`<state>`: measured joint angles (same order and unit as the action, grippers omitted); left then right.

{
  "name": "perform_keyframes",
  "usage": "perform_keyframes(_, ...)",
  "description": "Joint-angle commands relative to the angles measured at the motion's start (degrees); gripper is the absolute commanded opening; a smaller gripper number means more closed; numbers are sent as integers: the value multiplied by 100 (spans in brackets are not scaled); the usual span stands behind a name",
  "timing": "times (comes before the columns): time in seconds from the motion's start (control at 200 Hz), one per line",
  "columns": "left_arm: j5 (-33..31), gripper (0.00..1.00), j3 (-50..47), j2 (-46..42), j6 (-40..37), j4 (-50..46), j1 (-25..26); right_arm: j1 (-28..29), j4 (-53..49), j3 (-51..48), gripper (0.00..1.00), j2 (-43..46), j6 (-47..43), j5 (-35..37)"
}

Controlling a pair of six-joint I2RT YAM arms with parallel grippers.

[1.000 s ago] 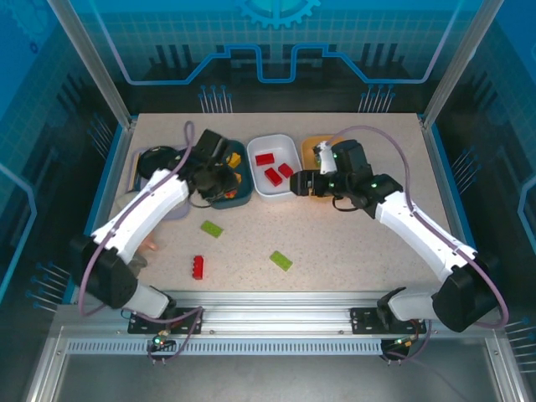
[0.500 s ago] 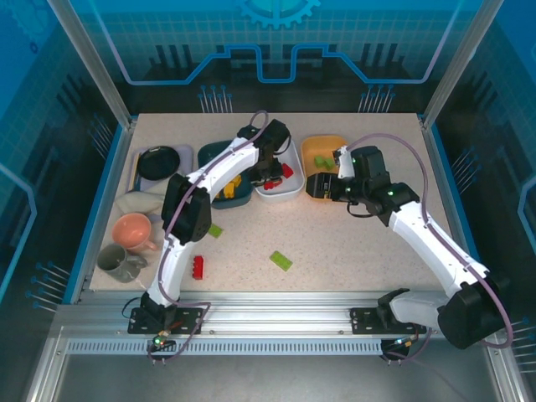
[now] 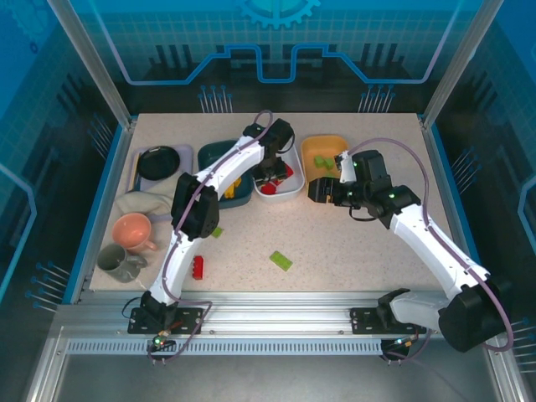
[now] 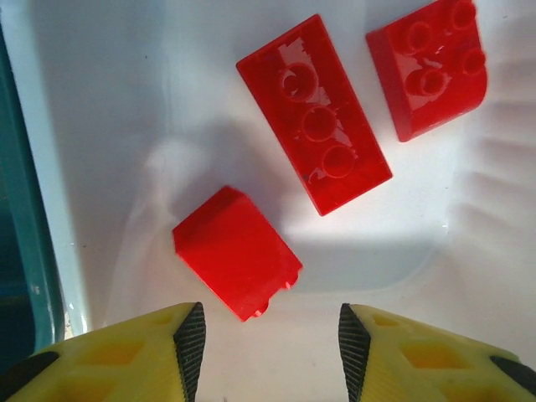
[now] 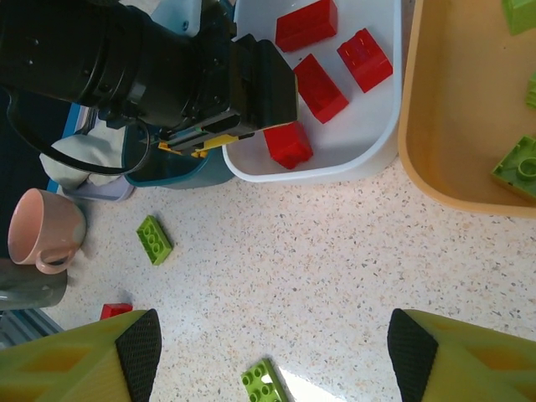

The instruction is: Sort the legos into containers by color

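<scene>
My left gripper [image 4: 268, 352] hangs open just above the white tray [image 4: 469, 251], and nothing lies between its jaws. Three red legos lie below it: a smooth-sided one [image 4: 237, 251], a long one [image 4: 314, 113] and a rounded one [image 4: 431, 67]. In the top view that gripper [image 3: 270, 177] is over the white tray [image 3: 293, 191]. My right gripper [image 3: 314, 191] stands open and empty between the white tray and the orange tray [image 3: 333, 144]. On the table lie two green legos [image 5: 266, 383] [image 5: 155, 239] and a red one [image 5: 115, 311]. The teal tray [image 3: 213, 154] holds yellow legos [image 3: 230, 189].
Green legos [image 5: 521, 166] lie in the orange tray [image 5: 444, 126]. A pink cup [image 3: 134, 231], a grey cup [image 3: 115, 261] and a black dish [image 3: 159, 162] stand along the left edge. The left arm [image 3: 219, 172] arches across the teal tray.
The left arm swung from the teal tray over to the white tray, where one more red lego now lies. The right gripper drew back slightly to the right.
</scene>
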<state>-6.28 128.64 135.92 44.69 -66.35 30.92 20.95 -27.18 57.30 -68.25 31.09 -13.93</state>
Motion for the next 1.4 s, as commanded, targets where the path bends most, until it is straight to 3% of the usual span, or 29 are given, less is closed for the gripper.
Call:
perform_keyframes(0.0, -64, 51, 257, -200, 29, -280, 9, -7, -169, 35, 74, -26, -136, -11)
perform_keyframes(0.19, -294, 65, -316, -1386, 315, -232, -32, 865, -675, 519, 74, -458, -918, 704)
perform_keyframes(0.37, -250, 76, -3322, -3891, 923, 747, -581, 2396, -806, 1196, 75, -1598, -1807, 1170)
perform_keyframes(0.525, -171, 80, -5746, -6123, 1090, 1068, -1224, 3400, -1238, 2457, 78, -3350, -2238, 1528)
perform_keyframes(0.765, -391, 85, -7446, -8674, 1249, 464, -1537, 3980, -1857, 4745, 81, -5636, -2306, 1979)
perform_keyframes(0.975, -321, 85, -7662, -9350, 1203, -67, -1545, 4005, -2337, 6235, 83, -6989, -2022, 2463)
perform_keyframes(1.12, -321, 85, -7489, -9363, 1027, -268, -1544, 3982, -2336, 6643, 80, -7438, -2006, 2474)
perform_keyframes(1.395, -286, 85, -7476, -9504, 958, -454, -1544, 3996, -2477, 7107, 51, -7940, -1919, 2473)
